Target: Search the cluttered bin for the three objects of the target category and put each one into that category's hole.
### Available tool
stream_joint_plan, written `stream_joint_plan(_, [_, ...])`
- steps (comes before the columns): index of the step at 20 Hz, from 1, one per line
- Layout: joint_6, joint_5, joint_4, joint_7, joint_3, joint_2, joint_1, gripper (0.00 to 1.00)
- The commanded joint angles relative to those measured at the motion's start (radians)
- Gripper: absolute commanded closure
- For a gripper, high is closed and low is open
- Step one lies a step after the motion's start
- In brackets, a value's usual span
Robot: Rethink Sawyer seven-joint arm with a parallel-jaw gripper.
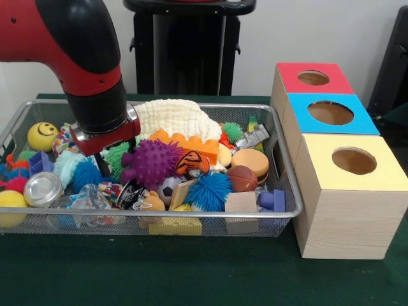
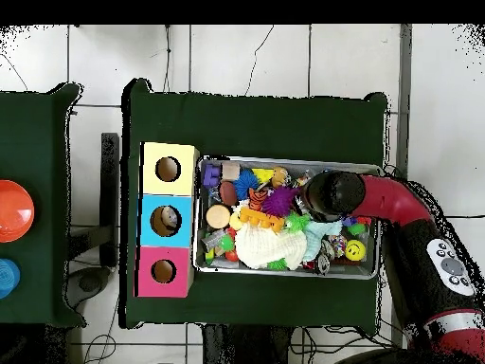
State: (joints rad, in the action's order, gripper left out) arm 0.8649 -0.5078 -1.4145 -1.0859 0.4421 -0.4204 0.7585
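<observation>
Gripper (image 1: 104, 155) sits low in the wire bin (image 1: 288, 167), its tips buried among the toys beside the green spiky ball (image 1: 116, 157) and the purple spiky ball (image 1: 152, 162), so I cannot tell whether it is spread or closed, or whether it has anything. The task does not say which category is wanted, so the three targets cannot be singled out; candidates lie all through the heap, such as the blue spiky ball (image 1: 209, 189) and the toy burger (image 1: 250, 160).

By the look of it the searching or picking step is in hand, with nothing yet carried toward the boxes. Next the arm must rise clear of the bin's rim and travel to the matching hole.

From the front, the red box (image 1: 313, 78), blue box (image 1: 335, 113) and yellow box (image 1: 354, 161) stand beside the bin, holes up. Only the overhead view looks down into the holes: something rests inside the blue box's hole (image 2: 166, 221), while the other two look dark. It hides the gripper under the arm's wrist (image 2: 332, 194).
</observation>
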Motion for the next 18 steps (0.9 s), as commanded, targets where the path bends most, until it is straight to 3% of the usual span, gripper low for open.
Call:
stream_joint_plan(1, [0.003,0.006,-0.002,0.051,0.066,0.018,-0.032,0.0])
stream_joint_plan(6, [-0.134,-0.005,-0.061,-0.099,0.013,-0.061,-0.028,0.0])
stream_joint_plan(10, [-0.152,-0.02,-0.053,-0.119,-0.013,-0.067,-0.048,0.0])
stream_joint_plan(12, [-0.129,-0.047,-0.029,-0.093,-0.032,-0.07,-0.069,0.0])
stream_joint_plan(16, [-0.079,-0.108,0.049,0.054,-0.024,-0.066,-0.1,0.0])
stream_joint_plan(18, [-0.112,-0.126,0.072,0.08,-0.007,-0.073,-0.105,0.0])
